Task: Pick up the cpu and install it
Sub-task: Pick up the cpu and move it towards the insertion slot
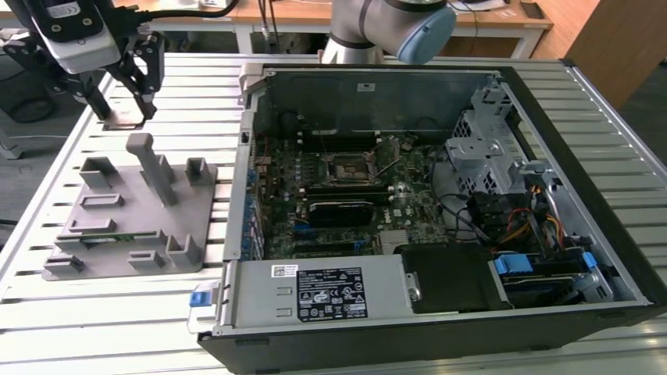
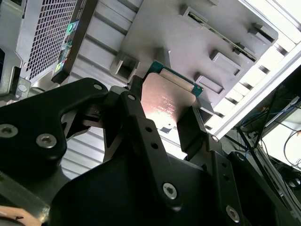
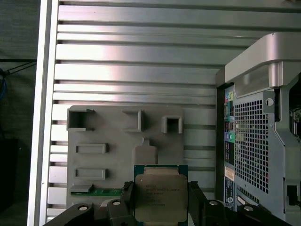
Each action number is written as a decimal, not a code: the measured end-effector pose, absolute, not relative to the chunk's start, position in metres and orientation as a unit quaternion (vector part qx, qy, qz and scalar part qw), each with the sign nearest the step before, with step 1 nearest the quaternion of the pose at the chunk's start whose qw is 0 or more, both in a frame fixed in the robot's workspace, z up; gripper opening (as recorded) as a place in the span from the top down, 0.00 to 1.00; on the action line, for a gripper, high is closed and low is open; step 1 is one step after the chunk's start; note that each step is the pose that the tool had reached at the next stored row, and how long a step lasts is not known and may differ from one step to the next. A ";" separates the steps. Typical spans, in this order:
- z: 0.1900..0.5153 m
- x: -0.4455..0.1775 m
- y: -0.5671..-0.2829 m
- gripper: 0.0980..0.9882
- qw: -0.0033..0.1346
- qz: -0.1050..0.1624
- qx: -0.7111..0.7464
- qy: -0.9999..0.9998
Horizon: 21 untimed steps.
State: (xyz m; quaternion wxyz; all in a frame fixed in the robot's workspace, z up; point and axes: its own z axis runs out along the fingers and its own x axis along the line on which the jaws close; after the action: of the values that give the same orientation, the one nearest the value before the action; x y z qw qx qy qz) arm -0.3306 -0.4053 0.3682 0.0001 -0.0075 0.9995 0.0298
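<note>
The cpu (image 3: pixel 161 192), a silver-topped square chip with a thin green rim, sits clamped between my black fingers (image 3: pixel 128 194) in both wrist views. My gripper (image 3: pixel 161 197) is shut on two opposite edges of the cpu (image 2: pixel 167 101). In the exterior view the gripper (image 1: pixel 123 113) hangs at the far left, above the back end of the grey holder plate (image 1: pixel 125 211) and left of the open computer case. The black socket frame (image 1: pixel 345 168) lies in the middle of the motherboard, well to the exterior view's right of the gripper.
The grey holder plate (image 3: pixel 122 155) has raised posts and slots and a green strip along one edge. The open computer case (image 1: pixel 438 328) has tall walls, a drive cage (image 1: pixel 485 148), cables and a black heatsink block (image 1: pixel 339 211). Everything rests on a slatted metal table (image 1: pixel 187 86).
</note>
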 end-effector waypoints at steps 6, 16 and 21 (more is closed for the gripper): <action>0.368 -0.328 -0.405 0.50 0.000 0.030 -0.008 1.000; 0.367 -0.324 -0.405 0.50 0.000 0.030 -0.008 1.000; 0.367 -0.322 -0.405 0.50 0.000 0.030 -0.008 1.000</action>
State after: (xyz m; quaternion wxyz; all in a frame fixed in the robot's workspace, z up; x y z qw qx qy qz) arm -0.3224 -0.4052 0.3668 0.0001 -0.0075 0.9995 0.0298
